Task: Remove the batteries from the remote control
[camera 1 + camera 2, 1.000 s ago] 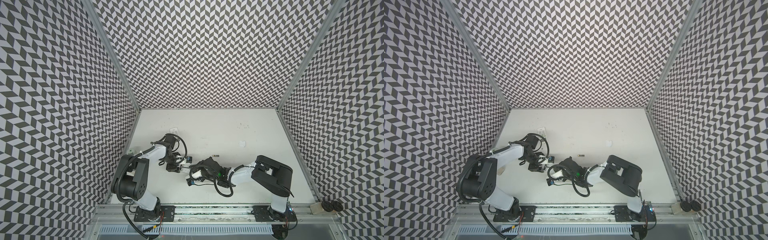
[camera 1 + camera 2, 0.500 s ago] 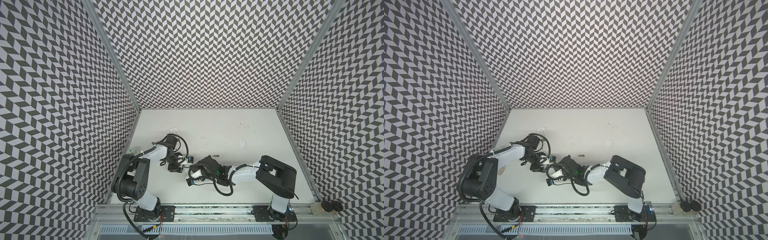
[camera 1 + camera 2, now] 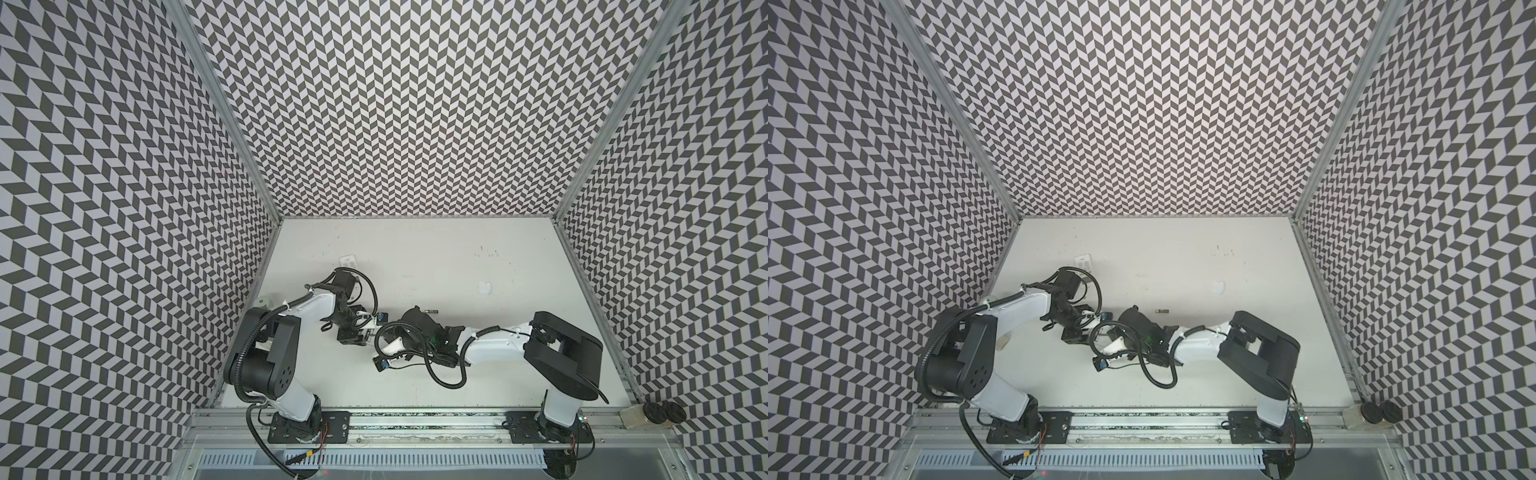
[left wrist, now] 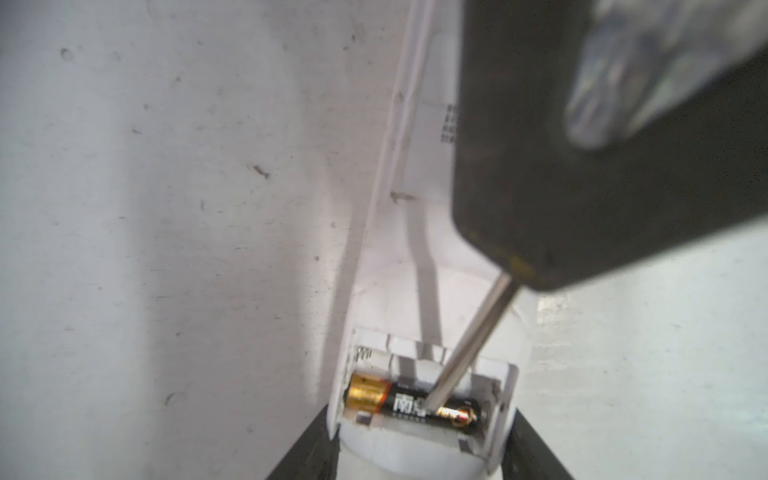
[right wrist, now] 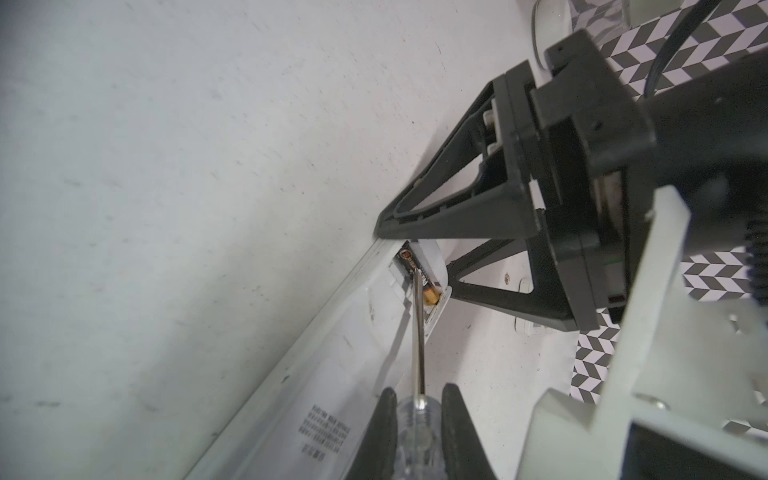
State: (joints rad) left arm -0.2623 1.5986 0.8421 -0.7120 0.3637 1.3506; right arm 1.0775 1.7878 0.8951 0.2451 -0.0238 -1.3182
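Only right elbow (image 3: 561, 353) drifts outward. right gripper (image 5: 419, 399) pinches screwdriver (image 4: 469, 340) handle; left gripper (image 4: 415, 457) clamps remote (image 5: 332, 374) end, jaws half-spread. One battery (image 4: 395, 405) sits in remote's bay, tip on it: lever one end up, slowly.

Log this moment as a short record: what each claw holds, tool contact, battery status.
left claw: clamped on the remote control
right claw: shut on the screwdriver, at its clear handle
tool contact: screwdriver tip against the black-and-gold battery in the open compartment
neighbouring slot: empty, spring showing
already out: one loose battery on the table
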